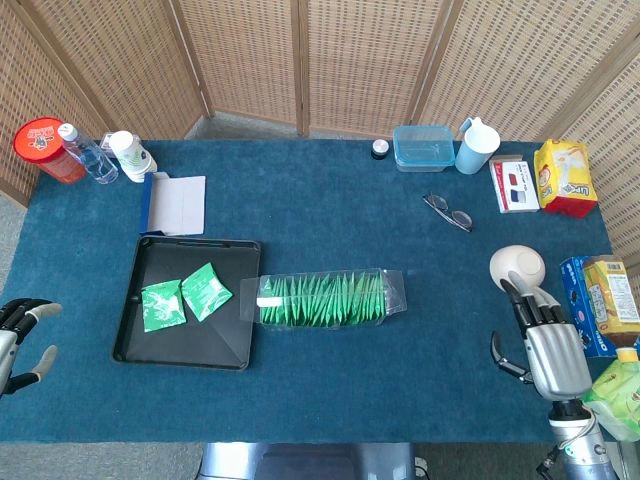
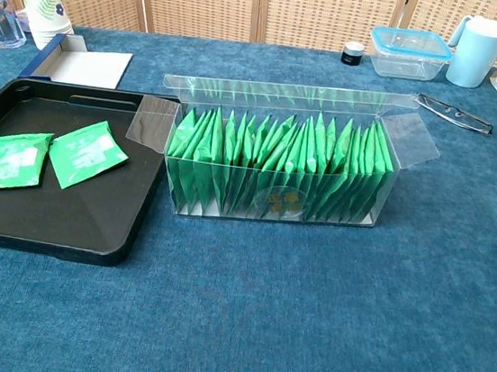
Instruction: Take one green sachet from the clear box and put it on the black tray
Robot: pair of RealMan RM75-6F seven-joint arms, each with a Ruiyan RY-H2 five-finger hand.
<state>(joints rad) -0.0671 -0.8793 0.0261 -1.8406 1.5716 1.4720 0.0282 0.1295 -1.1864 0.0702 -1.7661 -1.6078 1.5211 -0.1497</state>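
Note:
The clear box (image 1: 325,297) lies mid-table with its flaps open, packed with several upright green sachets (image 2: 279,158); the chest view shows its front wall (image 2: 229,197). Left of it is the black tray (image 1: 150,345), with two green sachets (image 1: 185,297) lying flat on its floor; in the chest view they are at the left (image 2: 48,157) on the tray (image 2: 72,219). My left hand (image 1: 22,335) hovers at the table's left edge, fingers apart, holding nothing. My right hand (image 1: 545,340) is at the right front, fingers extended and apart, empty. Neither hand shows in the chest view.
Along the back stand a red-lidded jar (image 1: 45,150), bottles (image 1: 95,155), a white card (image 1: 178,203), a lidded container (image 1: 423,147) and a blue cup (image 1: 477,146). Glasses (image 1: 448,213) lie right of centre. Snack boxes (image 1: 565,178) and a white bowl (image 1: 517,267) crowd the right edge.

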